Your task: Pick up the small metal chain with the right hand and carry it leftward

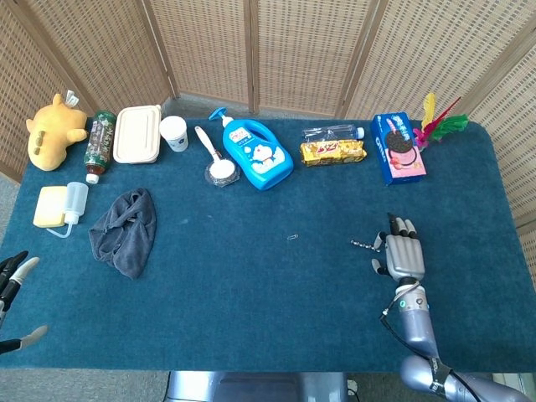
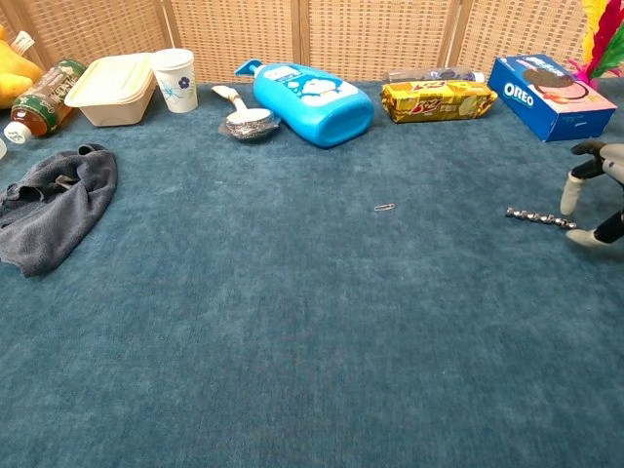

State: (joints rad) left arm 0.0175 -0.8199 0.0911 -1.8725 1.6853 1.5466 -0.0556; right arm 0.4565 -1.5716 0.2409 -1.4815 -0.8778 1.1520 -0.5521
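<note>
Along the table (image 1: 469, 184) back edge, left to right: plush toy (image 1: 50, 130), bottle (image 1: 98, 144), lidded box (image 1: 137, 133), cup (image 1: 174, 132), spoon (image 1: 214, 157), detergent jug (image 1: 256, 154), snack pack (image 1: 332, 152), cookie box (image 1: 398, 147). Cloth (image 1: 126, 230) nearer, at left. Paper clip (image 1: 293, 237) mid-table. Chain (image 1: 365, 244) to its right, just left of right hand (image 1: 404, 255). Left hand (image 1: 12, 289) off the near left corner.

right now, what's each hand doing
Left hand: open, holding nothing.
Right hand: open, fingers apart beside the chain, not gripping it.
</note>
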